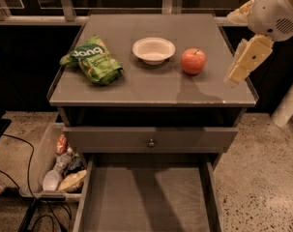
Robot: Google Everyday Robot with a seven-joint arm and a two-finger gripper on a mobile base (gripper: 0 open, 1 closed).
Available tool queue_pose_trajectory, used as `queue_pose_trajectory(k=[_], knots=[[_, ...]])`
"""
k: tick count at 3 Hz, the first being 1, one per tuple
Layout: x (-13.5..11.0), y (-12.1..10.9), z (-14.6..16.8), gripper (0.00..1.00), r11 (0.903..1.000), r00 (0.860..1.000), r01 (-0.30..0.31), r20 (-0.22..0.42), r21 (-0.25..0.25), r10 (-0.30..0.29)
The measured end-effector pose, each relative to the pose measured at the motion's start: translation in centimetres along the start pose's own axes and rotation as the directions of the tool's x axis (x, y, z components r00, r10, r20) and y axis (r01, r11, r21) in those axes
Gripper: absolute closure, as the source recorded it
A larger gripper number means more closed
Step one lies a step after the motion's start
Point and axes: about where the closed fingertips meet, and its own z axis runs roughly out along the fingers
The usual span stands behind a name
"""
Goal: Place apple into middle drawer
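The red apple [193, 61] sits on the grey cabinet top [151, 86], right of the white bowl [153, 50]. My gripper [230, 51] hangs over the top's right edge, a short way right of the apple and apart from it. Its two pale yellow fingers [246, 60] stand spread apart with nothing between them. The middle drawer [146, 202] is pulled out at the bottom of the view; its flat grey floor is bare.
A green chip bag [93, 59] lies on the top's left side. The drawer front with a round knob [151, 142] above the open drawer is shut. A plastic bin of packets [59, 170] and cables sit on the floor at left.
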Motion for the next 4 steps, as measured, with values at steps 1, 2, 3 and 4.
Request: queue_pose_trajectory(k=[1, 2, 3, 4], knots=[[0.2, -0.6, 0.7, 0.0, 0.9998, 1.0, -0.016, 0.012, 0.009, 0.016], [1.6, -3.3, 2.9, 0.0, 0.9951, 0.996, -0.078, 0.04, 0.06, 0.076], [3.3, -6.3, 5.4, 0.0, 0.9828, 0.985, -0.154, 0.092, 0.102, 0.144], [4.7, -8.8, 7.8, 0.0, 0.9692, 0.971, -0.214, 0.139, 0.122, 0.197]])
